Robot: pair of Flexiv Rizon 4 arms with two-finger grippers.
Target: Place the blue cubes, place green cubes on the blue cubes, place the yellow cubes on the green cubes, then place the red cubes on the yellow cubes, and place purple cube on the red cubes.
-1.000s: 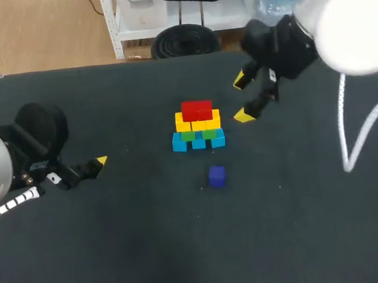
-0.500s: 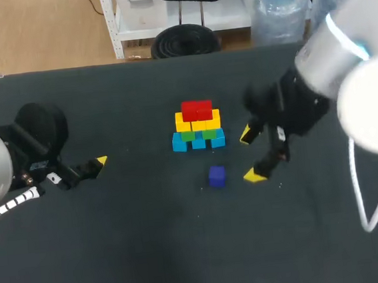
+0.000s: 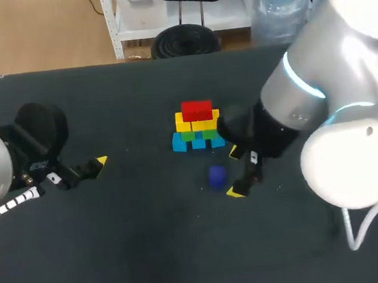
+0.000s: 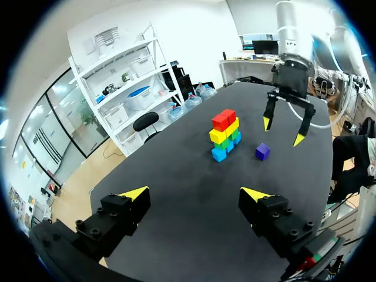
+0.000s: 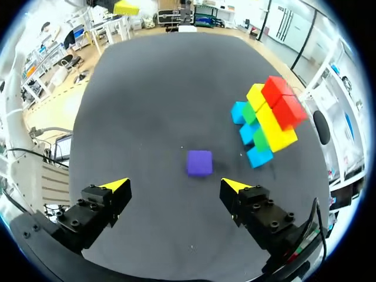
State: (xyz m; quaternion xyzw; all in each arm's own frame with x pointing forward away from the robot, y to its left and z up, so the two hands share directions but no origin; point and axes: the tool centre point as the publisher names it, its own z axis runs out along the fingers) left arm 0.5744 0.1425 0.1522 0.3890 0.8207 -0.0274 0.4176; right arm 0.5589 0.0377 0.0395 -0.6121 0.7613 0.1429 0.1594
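Our right gripper (image 3: 234,172), fingers apart, hangs just beside the small purple cube (image 3: 217,175); our left gripper (image 4: 194,193), likewise apart, sits well away; bare black tabletop (image 3: 153,252) surrounds the cube.

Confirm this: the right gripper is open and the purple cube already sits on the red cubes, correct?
Not quite. The right gripper is open, but the purple cube lies on the table ahead of it, not on the red cubes. The right wrist view shows it.
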